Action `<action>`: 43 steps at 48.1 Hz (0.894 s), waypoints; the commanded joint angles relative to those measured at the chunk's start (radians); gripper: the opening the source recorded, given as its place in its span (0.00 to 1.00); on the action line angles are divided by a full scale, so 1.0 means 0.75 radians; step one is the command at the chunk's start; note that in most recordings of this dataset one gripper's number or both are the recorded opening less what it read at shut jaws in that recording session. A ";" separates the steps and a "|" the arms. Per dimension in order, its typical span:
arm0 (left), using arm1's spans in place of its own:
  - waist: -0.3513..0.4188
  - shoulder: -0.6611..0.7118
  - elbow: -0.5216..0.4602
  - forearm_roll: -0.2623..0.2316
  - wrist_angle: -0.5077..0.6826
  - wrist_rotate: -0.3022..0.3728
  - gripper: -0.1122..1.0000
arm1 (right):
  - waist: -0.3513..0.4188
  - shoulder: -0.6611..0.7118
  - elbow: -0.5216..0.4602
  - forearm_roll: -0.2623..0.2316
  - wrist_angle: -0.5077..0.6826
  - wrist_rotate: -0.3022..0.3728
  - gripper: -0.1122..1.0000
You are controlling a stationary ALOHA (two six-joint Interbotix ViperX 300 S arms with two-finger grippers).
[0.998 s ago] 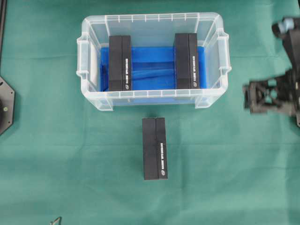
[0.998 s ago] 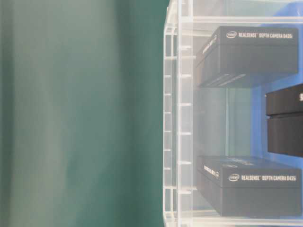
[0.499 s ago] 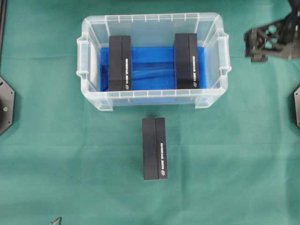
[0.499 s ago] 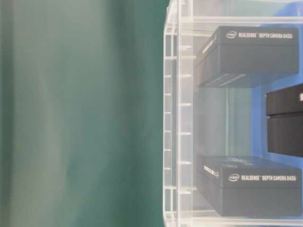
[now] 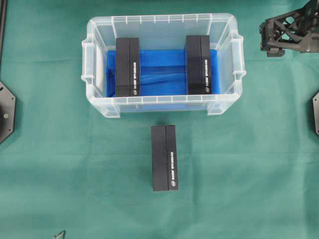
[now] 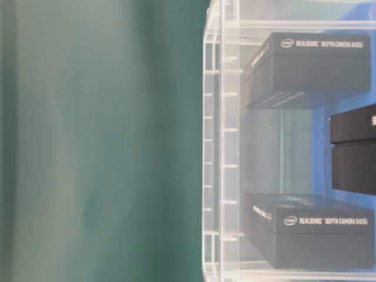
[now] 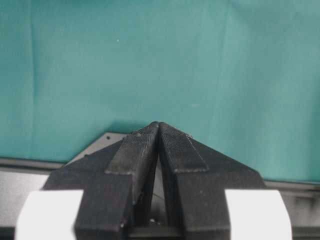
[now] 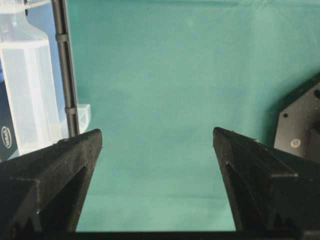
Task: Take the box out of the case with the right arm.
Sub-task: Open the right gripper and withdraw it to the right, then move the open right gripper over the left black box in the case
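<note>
My right tool point(image 5: 268, 40) hangs spread wide and grasping nothing, at the far right of the bench point(image 5: 239, 174), just beside the right end of the case point(image 5: 94, 59) but apart from it. From the right wrist view the two black fingers point(image 8: 55, 170) stand far apart with only green cloth between them, and the clear wall of the case shows at the left edge, with a thin black cable point(image 8: 65, 70) running down in front of it.

The case sits at the far middle of the bench, upright, with a blue sheet point(image 5: 162, 74) on its bottom. Inside it are two black boxes: the left box point(image 5: 127, 67) lies along the left part and the right box point(image 5: 199, 64) lies along the right part, well apart from each other, both resting on the blue sheet (white lettering runs down the side of each). A third box point(image 5: 165, 158) lies outside on the green cloth, just near of the case's front wall and not touching it.

My left tool point(image 7: 158, 131) is clenched, its two tips pressed together over bare green cloth, holding nothing. In the overhead view I can see black base plates point(image 5: 6, 112) at the left and right edges.
</note>
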 commanded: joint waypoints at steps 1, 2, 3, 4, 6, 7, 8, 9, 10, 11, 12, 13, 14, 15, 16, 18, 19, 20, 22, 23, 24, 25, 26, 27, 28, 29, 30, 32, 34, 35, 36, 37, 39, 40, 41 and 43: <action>-0.004 0.006 -0.022 0.004 -0.006 0.000 0.10 | -0.006 -0.006 -0.012 -0.002 -0.006 0.000 0.90; -0.004 0.006 -0.025 0.004 -0.006 0.000 0.10 | -0.006 -0.008 -0.012 -0.002 -0.006 0.000 0.90; -0.004 0.006 -0.022 0.004 -0.006 0.000 0.10 | -0.006 -0.006 -0.012 -0.002 -0.004 0.000 0.90; -0.004 0.006 -0.025 0.004 -0.006 0.000 0.10 | -0.006 -0.008 -0.012 -0.002 -0.006 0.000 0.90; -0.004 0.006 -0.025 0.004 -0.006 0.000 0.10 | -0.006 -0.008 -0.012 0.002 -0.004 0.000 0.90; -0.004 0.006 -0.025 0.004 -0.006 0.000 0.10 | -0.006 -0.008 -0.012 -0.002 -0.004 -0.002 0.90; -0.004 0.006 -0.025 0.004 -0.006 0.000 0.10 | -0.006 -0.008 -0.012 -0.002 -0.004 0.000 0.90; -0.004 0.006 -0.025 0.004 -0.006 0.000 0.10 | -0.006 -0.006 -0.012 0.002 -0.004 0.000 0.90; -0.004 0.006 -0.025 0.004 -0.006 0.000 0.10 | -0.006 -0.006 -0.012 -0.002 -0.004 0.000 0.90; -0.004 0.006 -0.025 0.004 -0.006 0.000 0.10 | -0.006 -0.006 -0.012 0.002 -0.004 -0.002 0.90; -0.004 0.006 -0.025 0.004 -0.006 0.000 0.10 | -0.006 -0.008 -0.012 0.002 -0.004 -0.002 0.90; -0.004 0.006 -0.025 0.004 -0.006 0.000 0.10 | -0.006 -0.006 -0.012 0.002 -0.004 0.000 0.90; -0.004 0.006 -0.025 0.004 -0.006 0.000 0.10 | -0.006 -0.008 -0.014 0.002 -0.006 0.000 0.90; -0.004 0.006 -0.025 0.004 -0.006 0.000 0.10 | -0.006 -0.006 -0.016 0.002 -0.006 0.000 0.90; -0.004 0.006 -0.025 0.004 -0.006 0.000 0.10 | -0.006 -0.006 -0.018 0.002 -0.008 0.002 0.90; -0.004 0.006 -0.025 0.004 -0.006 0.000 0.10 | -0.006 -0.006 -0.022 -0.002 -0.016 0.002 0.90; -0.004 0.006 -0.025 0.004 -0.006 0.000 0.10 | -0.006 -0.002 -0.025 0.002 -0.022 0.002 0.89; -0.004 0.006 -0.025 0.004 -0.006 0.000 0.10 | -0.006 0.000 -0.027 0.002 -0.029 0.004 0.89; -0.004 0.006 -0.025 0.004 -0.006 0.000 0.10 | -0.004 0.008 -0.033 0.002 -0.041 0.006 0.89; -0.004 0.006 -0.025 0.004 -0.006 0.000 0.10 | -0.002 0.012 -0.037 0.004 -0.049 0.006 0.89; -0.004 0.006 -0.025 0.004 -0.006 0.002 0.10 | 0.002 0.018 -0.041 0.004 -0.053 0.006 0.89; -0.004 0.006 -0.025 0.004 -0.006 0.000 0.10 | 0.004 0.027 -0.049 0.006 -0.059 0.008 0.89; -0.004 0.006 -0.025 0.004 -0.006 0.002 0.10 | 0.006 0.035 -0.055 0.008 -0.065 0.008 0.89; -0.004 0.006 -0.025 0.004 -0.006 0.002 0.10 | 0.008 0.043 -0.063 0.008 -0.070 0.008 0.89; -0.004 0.006 -0.025 0.004 -0.006 0.000 0.10 | 0.010 0.055 -0.072 0.010 -0.074 0.008 0.89; -0.004 0.006 -0.025 0.004 -0.004 0.000 0.10 | 0.012 0.065 -0.082 0.012 -0.076 0.008 0.89; -0.004 0.006 -0.025 0.004 -0.004 0.000 0.10 | 0.016 0.078 -0.092 0.012 -0.078 0.008 0.89; -0.004 0.006 -0.025 0.004 -0.006 0.000 0.10 | 0.025 0.104 -0.117 0.014 -0.080 0.008 0.89; -0.004 0.006 -0.025 0.004 -0.004 0.002 0.10 | 0.031 0.133 -0.143 0.012 -0.080 0.008 0.89; -0.004 0.006 -0.025 0.004 -0.004 0.000 0.10 | 0.035 0.149 -0.160 0.014 -0.080 0.008 0.89; -0.004 0.006 -0.025 0.004 -0.004 0.002 0.10 | 0.041 0.172 -0.182 0.014 -0.080 0.008 0.89; -0.004 0.006 -0.025 0.004 -0.004 0.000 0.10 | 0.045 0.186 -0.198 0.012 -0.080 0.008 0.89; -0.004 0.006 -0.025 0.004 -0.004 0.000 0.10 | 0.051 0.219 -0.231 0.012 -0.080 0.008 0.89; -0.004 0.006 -0.025 0.004 -0.004 0.000 0.10 | 0.055 0.235 -0.247 0.012 -0.080 0.008 0.89; -0.004 0.006 -0.025 0.004 -0.004 0.000 0.10 | 0.057 0.252 -0.264 0.012 -0.082 0.008 0.89; -0.004 0.006 -0.025 0.004 -0.004 0.002 0.10 | 0.063 0.282 -0.303 0.012 -0.080 0.008 0.89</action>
